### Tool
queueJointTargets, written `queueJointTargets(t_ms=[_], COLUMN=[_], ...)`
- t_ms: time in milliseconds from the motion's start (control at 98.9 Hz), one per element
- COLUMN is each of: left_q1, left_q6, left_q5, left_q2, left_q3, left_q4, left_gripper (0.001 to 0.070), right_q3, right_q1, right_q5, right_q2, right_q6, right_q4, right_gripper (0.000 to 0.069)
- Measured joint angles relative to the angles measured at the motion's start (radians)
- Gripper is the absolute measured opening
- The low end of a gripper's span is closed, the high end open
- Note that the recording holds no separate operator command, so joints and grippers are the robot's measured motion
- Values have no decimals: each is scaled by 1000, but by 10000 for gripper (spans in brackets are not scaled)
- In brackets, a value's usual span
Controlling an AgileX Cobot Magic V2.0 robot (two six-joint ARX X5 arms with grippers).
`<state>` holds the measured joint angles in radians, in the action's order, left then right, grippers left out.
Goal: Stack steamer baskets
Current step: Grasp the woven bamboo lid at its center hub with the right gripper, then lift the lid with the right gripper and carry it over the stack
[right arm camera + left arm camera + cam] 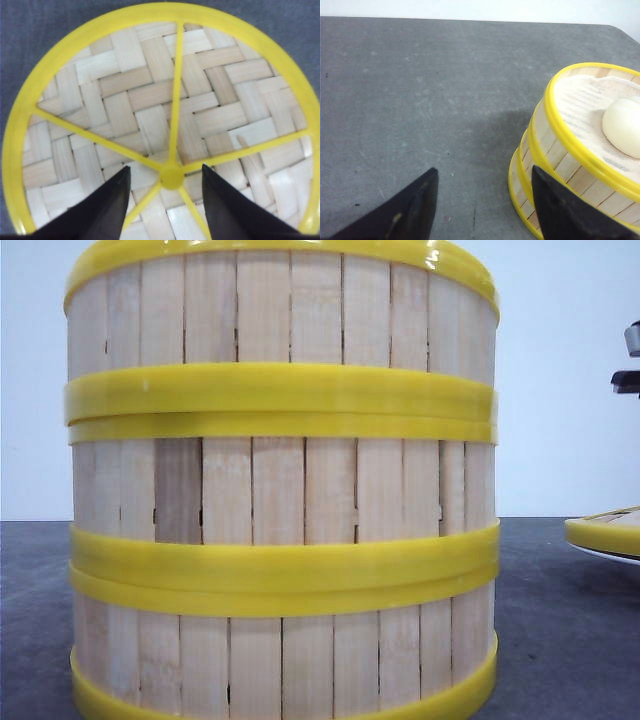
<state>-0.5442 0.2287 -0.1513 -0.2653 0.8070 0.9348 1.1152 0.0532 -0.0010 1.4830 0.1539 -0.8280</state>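
Three steamer baskets (280,490) stand stacked one on another, filling the front view; their walls are pale slats with yellow bands. The left wrist view shows the stack (570,165) from above, with a white bun (622,125) on a cloth in the top basket. My left gripper (484,172) is open beside the stack over bare table, one finger (560,210) close against the stack's wall. My right gripper (165,170) is open, hovering over the yellow hub (171,176) of a woven lid, holding nothing.
The round woven lid (150,100) with yellow rim and spokes lies at the right of the table (605,530), apart from the stack. A dark part of the right arm (628,380) shows above it. The grey table (420,100) extends left of the stack.
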Motion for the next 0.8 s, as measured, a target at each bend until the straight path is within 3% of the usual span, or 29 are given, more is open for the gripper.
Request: queueJointTargets(t_ms=[121, 516, 799], left_q1=[0, 0, 0], left_q6=[0, 0, 0], left_q5=[0, 0, 0], left_q2=[0, 0, 0], left_q3=[0, 0, 0], left_q4=[0, 1, 1], left_gripper=[354, 354, 354], right_q3=[0, 0, 3], right_q1=[1, 13, 15], right_q5=[0, -3, -35], right_q2=[11, 11, 11], right_q6=[0, -9, -19], right_q4=[8, 10, 10], right_gripper=[241, 60, 56])
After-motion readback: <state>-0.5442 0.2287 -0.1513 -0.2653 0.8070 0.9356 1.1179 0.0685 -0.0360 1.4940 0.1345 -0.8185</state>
